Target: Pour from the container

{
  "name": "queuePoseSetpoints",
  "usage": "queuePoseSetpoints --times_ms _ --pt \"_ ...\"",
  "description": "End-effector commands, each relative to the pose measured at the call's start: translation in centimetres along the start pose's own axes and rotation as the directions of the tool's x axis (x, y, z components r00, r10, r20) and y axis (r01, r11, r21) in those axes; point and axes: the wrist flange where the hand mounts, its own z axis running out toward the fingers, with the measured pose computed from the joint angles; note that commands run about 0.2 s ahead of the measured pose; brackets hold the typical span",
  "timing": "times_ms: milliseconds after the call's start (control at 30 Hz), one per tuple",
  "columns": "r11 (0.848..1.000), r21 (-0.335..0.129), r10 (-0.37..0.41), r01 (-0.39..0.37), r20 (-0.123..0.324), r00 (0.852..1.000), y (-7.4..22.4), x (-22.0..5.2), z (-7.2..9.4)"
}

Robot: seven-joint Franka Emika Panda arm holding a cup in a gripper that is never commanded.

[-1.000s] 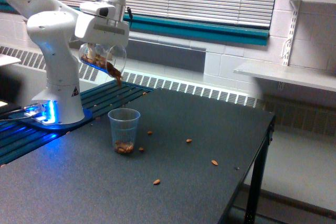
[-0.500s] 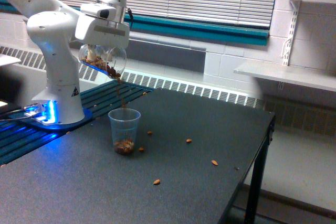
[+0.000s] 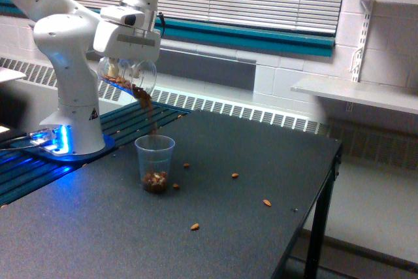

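The tool [image 3: 127,63] is closed on the container [image 3: 127,75], gripping it from above; its fingers are mostly hidden behind the jar's clear wall, so the exact hold cannot be made out beyond that. The container hangs in the air above the counter's [image 3: 215,227] far edge, near the far corner on the exterior view's left, tilted with its wide mouth turned downward and toward the exterior view's right. Brown nuts [image 3: 121,80] lie banked against its lower wall, and a thin stream of nuts [image 3: 149,109] falls from the lip.

Directly below the stream stands a clear plastic cup [image 3: 155,163], upright on the counter, a little way in from that far edge. A shallow layer of nuts sits in its bottom. The container is well apart from the cup's rim, not touching it.

Several loose nuts lie on the counter's dark surface: one just beside the cup's base [image 3: 175,186], one a bit farther behind it [image 3: 186,165], one toward the middle [image 3: 234,176], one nearer the edge on the exterior view's right [image 3: 266,202], and one toward the near edge [image 3: 194,227].

The white robot base [image 3: 72,96] stands beyond the counter's far corner on the exterior view's left, with a blue glow at its foot.
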Motion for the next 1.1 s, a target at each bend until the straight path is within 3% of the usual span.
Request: queuePoseSetpoints --times_ms 33,1100 --pt "0.999 -0.026 -0.034 0.035 0.039 0.999 -0.10 -0.80 1.43" --pt "0.996 -0.074 -0.039 0.048 0.116 0.992 0.58 -0.52 1.30"
